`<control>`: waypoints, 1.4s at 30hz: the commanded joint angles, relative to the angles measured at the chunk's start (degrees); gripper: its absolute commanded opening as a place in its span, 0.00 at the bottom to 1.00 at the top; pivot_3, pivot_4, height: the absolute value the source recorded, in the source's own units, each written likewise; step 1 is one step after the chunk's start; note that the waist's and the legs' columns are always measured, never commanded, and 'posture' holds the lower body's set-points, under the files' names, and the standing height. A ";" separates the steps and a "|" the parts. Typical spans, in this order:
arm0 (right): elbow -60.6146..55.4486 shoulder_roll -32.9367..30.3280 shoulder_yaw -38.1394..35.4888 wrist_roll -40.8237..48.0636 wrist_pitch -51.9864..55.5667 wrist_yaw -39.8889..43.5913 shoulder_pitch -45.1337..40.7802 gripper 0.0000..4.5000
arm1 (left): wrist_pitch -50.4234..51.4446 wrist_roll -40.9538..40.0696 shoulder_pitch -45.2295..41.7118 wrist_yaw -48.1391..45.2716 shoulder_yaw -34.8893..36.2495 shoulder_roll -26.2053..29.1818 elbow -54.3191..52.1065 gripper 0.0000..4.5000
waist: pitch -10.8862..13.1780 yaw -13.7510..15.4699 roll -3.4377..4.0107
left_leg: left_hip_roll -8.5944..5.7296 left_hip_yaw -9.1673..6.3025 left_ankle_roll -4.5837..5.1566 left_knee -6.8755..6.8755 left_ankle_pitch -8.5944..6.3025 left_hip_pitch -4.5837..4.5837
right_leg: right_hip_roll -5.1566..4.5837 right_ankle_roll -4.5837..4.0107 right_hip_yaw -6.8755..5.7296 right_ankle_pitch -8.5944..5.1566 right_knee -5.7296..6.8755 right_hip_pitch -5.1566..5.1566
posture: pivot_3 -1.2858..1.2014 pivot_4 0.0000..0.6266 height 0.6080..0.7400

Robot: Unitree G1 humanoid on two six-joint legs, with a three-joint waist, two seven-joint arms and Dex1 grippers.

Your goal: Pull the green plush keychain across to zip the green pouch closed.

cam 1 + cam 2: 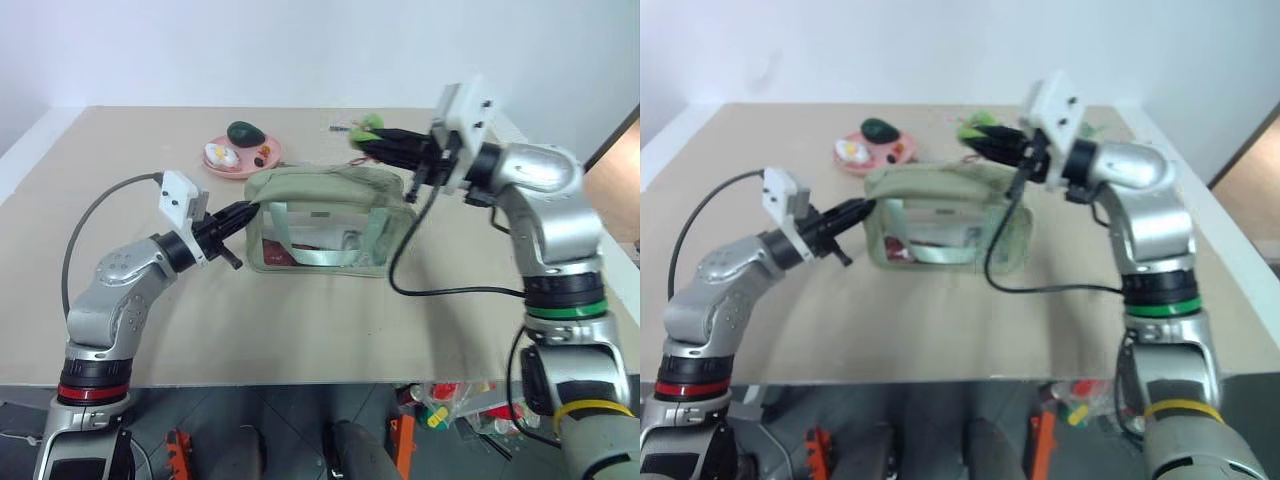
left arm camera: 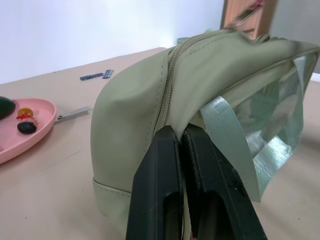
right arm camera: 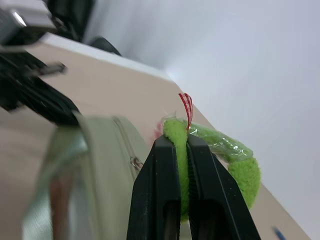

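Observation:
The pale green pouch (image 1: 320, 190) stands on the tan table, its clear side panel and strap facing me. My left gripper (image 1: 248, 208) is shut on the fabric at the pouch's left end (image 2: 130, 115), right below the zipper, whose teeth look joined there. My right gripper (image 1: 358, 143) hovers above the pouch's right end, shut on the lime-green plush keychain (image 1: 368, 124). In the right wrist view the fuzzy keychain (image 3: 245, 172) is pinched between the fingers (image 3: 160, 170), with the pouch top (image 3: 102, 165) to the left.
A pink plate (image 1: 262, 160) behind the pouch holds a dark green avocado toy (image 1: 245, 133) and small toy foods. A black cable (image 1: 400, 270) from my right wrist hangs down in front of the pouch's right side. Small blue pieces (image 2: 95, 76) lie farther back.

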 commanded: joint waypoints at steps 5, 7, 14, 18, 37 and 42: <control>3.12 -11.22 -6.37 -5.36 -2.77 -3.31 7.24 0.00 | 1.65 0.47 0.74 1.16 -0.82 -0.18 -2.04 0.00 | 0.00 0.07 -0.01 | 0.00 0.01 0.00 -0.01 0.00 0.07 | 0.03 -0.01 0.03 0.00 0.01 0.04 | 0.52 0.24 1.00; 3.82 -13.24 -5.39 -7.93 -4.18 -4.25 10.48 0.00 | 1.84 0.50 0.66 1.41 -0.98 -0.30 -2.27 0.00 | -0.01 0.08 0.00 | -0.05 0.01 0.00 0.02 0.00 0.07 | -0.01 -0.12 0.04 -0.07 0.01 0.06 | 0.52 0.24 1.00; 0.37 -7.91 -2.44 -11.99 -0.03 -13.08 18.70 0.00 | 2.37 0.61 0.26 2.47 -2.05 -1.08 -3.02 0.00 | -0.01 -0.25 -0.01 | -0.05 0.15 0.00 0.03 0.01 0.18 | 0.03 0.06 0.27 0.02 0.02 0.08 | 0.52 0.24 1.00; -1.21 -2.47 1.01 -13.16 2.46 -16.00 21.18 0.00 | 2.26 1.07 -0.21 3.09 -2.20 -1.12 -2.64 0.00 | -0.02 -0.35 0.00 | -0.06 0.16 0.01 0.05 0.06 0.19 | 0.06 0.03 0.35 0.03 0.03 0.08 | 0.52 0.24 1.00; -4.52 -10.13 -12.08 1.57 3.27 -4.62 22.22 0.76 | 6.13 -2.54 -3.02 -3.07 0.27 4.17 -2.95 0.68 | 0.00 -0.66 0.00 | -0.10 0.18 0.04 -0.01 0.05 0.06 | 0.07 0.23 0.42 0.07 -0.04 0.00 | 0.52 0.24 1.00; -13.61 -12.65 -18.56 11.36 12.14 -2.35 27.41 1.00 | 8.93 -7.65 -0.54 -6.55 6.08 9.84 -4.39 0.99 | 0.00 -1.53 0.00 | 0.00 0.10 0.06 -0.09 0.03 0.12 | 0.16 0.10 0.34 0.00 0.01 -0.02 | 0.52 0.24 1.00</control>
